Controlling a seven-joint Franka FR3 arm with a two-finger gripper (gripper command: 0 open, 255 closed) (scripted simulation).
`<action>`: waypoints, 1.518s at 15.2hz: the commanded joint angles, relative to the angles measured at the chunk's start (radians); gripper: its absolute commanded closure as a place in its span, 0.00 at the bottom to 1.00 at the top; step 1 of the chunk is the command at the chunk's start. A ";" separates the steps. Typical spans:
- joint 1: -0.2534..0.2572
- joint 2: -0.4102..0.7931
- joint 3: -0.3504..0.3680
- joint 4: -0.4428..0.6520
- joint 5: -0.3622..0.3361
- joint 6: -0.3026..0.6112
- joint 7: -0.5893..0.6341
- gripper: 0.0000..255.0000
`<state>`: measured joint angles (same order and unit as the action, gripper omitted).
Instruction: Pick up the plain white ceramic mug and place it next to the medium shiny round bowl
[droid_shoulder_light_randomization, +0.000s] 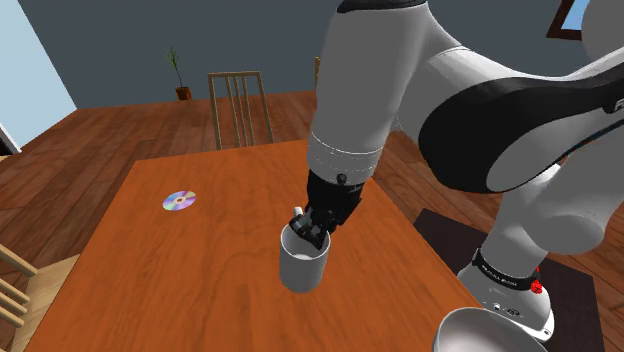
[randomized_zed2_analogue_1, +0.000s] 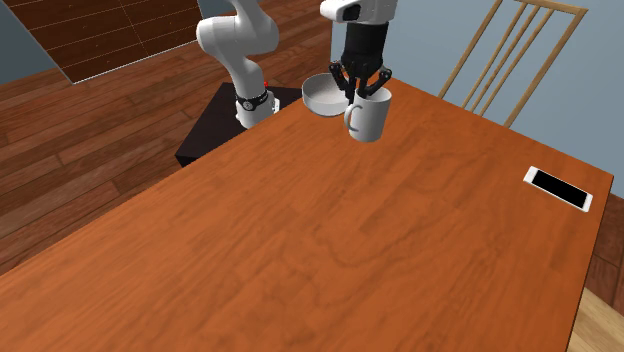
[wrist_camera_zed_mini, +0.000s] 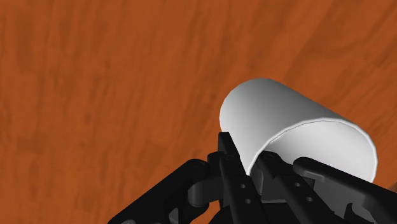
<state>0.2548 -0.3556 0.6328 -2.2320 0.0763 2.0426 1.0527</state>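
Rim of the white mug (droid_shoulder_light_randomization: 303, 262) is pinched by the tool (droid_shoulder_light_randomization: 308, 232), the mug apparently held tilted just above the worktop (droid_shoulder_light_randomization: 200, 270). The shiny round bowl (droid_shoulder_light_randomization: 480, 330) lies near, toward the shoulder view's lower right, so a short carry there is expected.

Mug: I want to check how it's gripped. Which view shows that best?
The wrist view: the mug has its rim wall clasped between the fingers, one inside, one outside. The shoulder view shows it below the gripper; the second exterior view shows its handle, with the bowl just behind.
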 joint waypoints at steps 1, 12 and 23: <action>0.031 -0.048 0.017 -0.030 0.031 -0.013 0.029 1.00; 0.120 -0.138 0.106 -0.127 0.113 0.005 0.146 1.00; 0.102 -0.076 0.167 -0.228 0.104 0.164 0.181 1.00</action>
<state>0.3591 -0.4382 0.7945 -2.4496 0.1817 2.1898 1.2303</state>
